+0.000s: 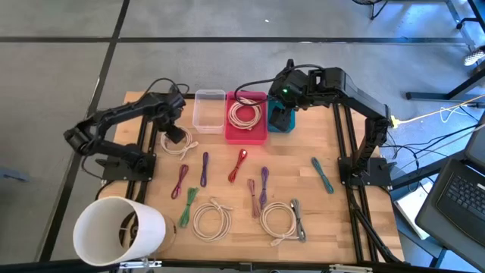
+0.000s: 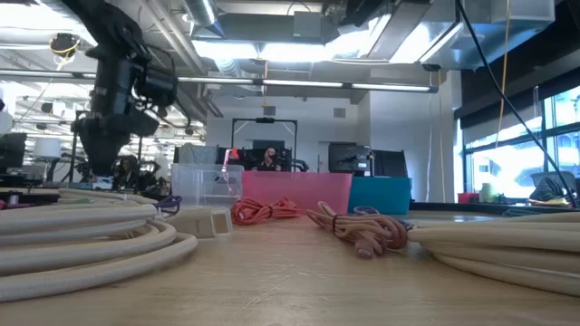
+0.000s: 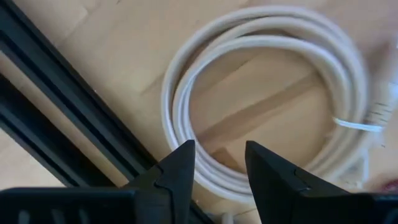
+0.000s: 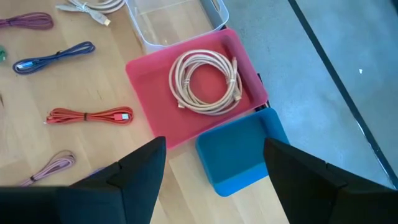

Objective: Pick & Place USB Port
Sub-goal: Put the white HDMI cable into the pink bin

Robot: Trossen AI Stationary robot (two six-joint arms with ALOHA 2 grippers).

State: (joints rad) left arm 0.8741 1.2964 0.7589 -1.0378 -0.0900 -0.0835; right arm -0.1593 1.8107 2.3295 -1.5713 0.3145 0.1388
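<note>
A white coiled USB cable (image 1: pixel 180 146) lies flat on the wooden table, left of centre. My left gripper (image 1: pixel 176 136) hangs right over it, pointing down. In the left wrist view its open fingers (image 3: pixel 219 163) stand on either side of the strands at the coil's (image 3: pixel 186 81) rim. Whether they touch them I cannot tell. My right gripper (image 1: pixel 280 117) is partly open and empty above the blue bin (image 4: pixel 239 152) at the far side. Another white coil (image 4: pixel 205 78) lies in the pink tray (image 4: pixel 149 68).
A clear bin (image 1: pixel 208 121) stands left of the pink tray (image 1: pixel 258 139). Red (image 1: pixel 239 163), purple (image 1: pixel 204 168), green (image 1: pixel 187 214) and teal (image 1: pixel 322 174) cables and two white coils (image 1: pixel 212 221) (image 1: pixel 279 220) lie on the near half. A white cylinder (image 1: pixel 117 230) lies at the near left corner.
</note>
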